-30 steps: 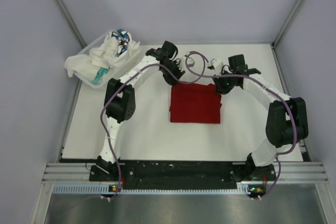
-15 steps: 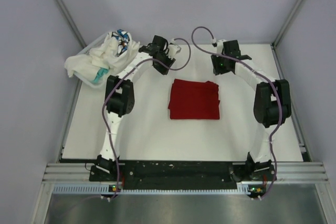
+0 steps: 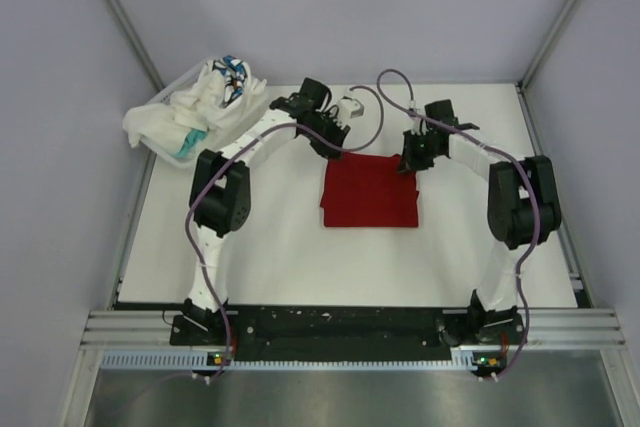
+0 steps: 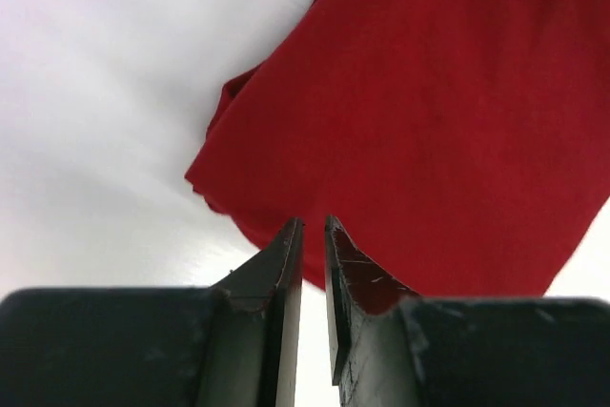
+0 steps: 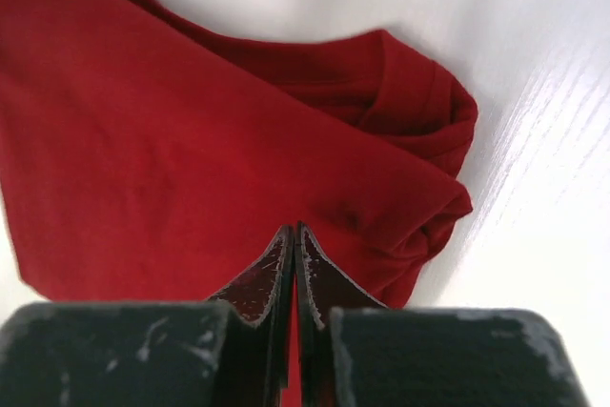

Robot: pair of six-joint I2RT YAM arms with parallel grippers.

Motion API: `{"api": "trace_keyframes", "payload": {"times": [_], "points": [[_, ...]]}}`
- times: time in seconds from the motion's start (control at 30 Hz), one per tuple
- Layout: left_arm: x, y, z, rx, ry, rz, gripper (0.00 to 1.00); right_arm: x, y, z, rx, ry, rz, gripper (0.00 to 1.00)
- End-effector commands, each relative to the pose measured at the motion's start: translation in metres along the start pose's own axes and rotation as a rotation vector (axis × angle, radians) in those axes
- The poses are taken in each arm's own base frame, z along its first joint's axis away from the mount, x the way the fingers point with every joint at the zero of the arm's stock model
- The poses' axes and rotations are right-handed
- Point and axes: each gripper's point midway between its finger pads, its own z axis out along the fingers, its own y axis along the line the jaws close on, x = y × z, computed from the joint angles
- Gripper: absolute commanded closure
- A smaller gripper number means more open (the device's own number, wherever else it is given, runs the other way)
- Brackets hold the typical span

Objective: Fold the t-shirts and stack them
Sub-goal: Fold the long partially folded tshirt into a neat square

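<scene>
Broadly, the white table (image 3: 270, 247) fills the middle of the overhead view, and both arms reach out from its near edge. The left arm (image 3: 225, 197) and the right arm (image 3: 520, 202) bend inward toward each other, and a purple cable loops along each.

Between them, slightly right of the table's centre, lies the red t-shirt (image 3: 370, 197). It is folded into a flat rectangle, with its far edge just under the two arm tips. At the far left corner, a basket (image 3: 178, 158) holds a heap of white clothes (image 3: 200, 112) that spills over its rim, well apart from the shirt.

The left gripper (image 3: 336, 144) sits at the shirt's far left corner. In its own camera, the left gripper (image 4: 310, 226) has its fingers drawn almost together, with only a thin slit between them. The t-shirt (image 4: 448, 121) spreads out ahead and to the right, and the fingertips hover above its edge.

The right gripper (image 3: 411, 161) is at the far right corner. From its wrist, the right gripper (image 5: 294, 228) has its fingers pressed tip to tip over the t-shirt (image 5: 143, 140), beside a bunched, rolled corner. I cannot tell whether either pair of fingers pinches any cloth.
</scene>
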Motion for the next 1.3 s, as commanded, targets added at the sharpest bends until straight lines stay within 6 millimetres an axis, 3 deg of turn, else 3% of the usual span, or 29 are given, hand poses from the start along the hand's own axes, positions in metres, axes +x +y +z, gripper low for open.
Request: {"api": "trace_keyframes", "payload": {"times": [0.0, 0.1, 0.27, 0.43, 0.53, 0.67, 0.77, 0.87, 0.97, 1.13, 1.27], "points": [[0.002, 0.021, 0.023, -0.005, 0.029, -0.056, 0.81, -0.024, -0.009, 0.013, 0.041, -0.030, 0.064, 1.00], [-0.002, 0.045, 0.030, -0.062, 0.027, -0.095, 0.82, -0.042, -0.018, 0.018, 0.095, -0.063, 0.086, 1.00], [-0.005, 0.078, 0.037, -0.179, 0.010, -0.117, 0.79, -0.044, -0.044, 0.037, 0.187, -0.067, 0.178, 1.00], [-0.002, 0.087, 0.045, -0.199, 0.023, -0.126, 0.79, -0.055, -0.075, 0.050, 0.284, -0.095, 0.263, 1.00], [-0.006, 0.095, 0.044, -0.224, 0.012, -0.126, 0.78, -0.078, -0.087, 0.046, 0.303, -0.151, 0.314, 1.00], [-0.018, 0.105, 0.030, -0.270, -0.016, -0.114, 0.78, -0.108, -0.096, 0.027, 0.301, -0.238, 0.396, 0.86], [-0.030, 0.107, 0.015, -0.299, -0.040, -0.091, 0.77, -0.118, -0.099, 0.015, 0.321, -0.267, 0.392, 0.74], [-0.045, 0.099, -0.002, -0.294, -0.075, -0.081, 0.76, -0.115, -0.111, 0.009, 0.332, -0.245, 0.418, 0.68], [-0.052, 0.075, -0.015, -0.227, -0.108, -0.084, 0.70, -0.103, -0.125, -0.001, 0.335, -0.211, 0.425, 0.61], [-0.059, 0.035, -0.026, -0.095, -0.190, -0.135, 0.53, -0.083, -0.104, -0.018, 0.249, -0.163, 0.312, 0.43], [-0.053, 0.022, -0.021, -0.036, -0.194, -0.232, 0.46, -0.053, -0.089, -0.024, 0.178, -0.151, 0.272, 0.41]]}}
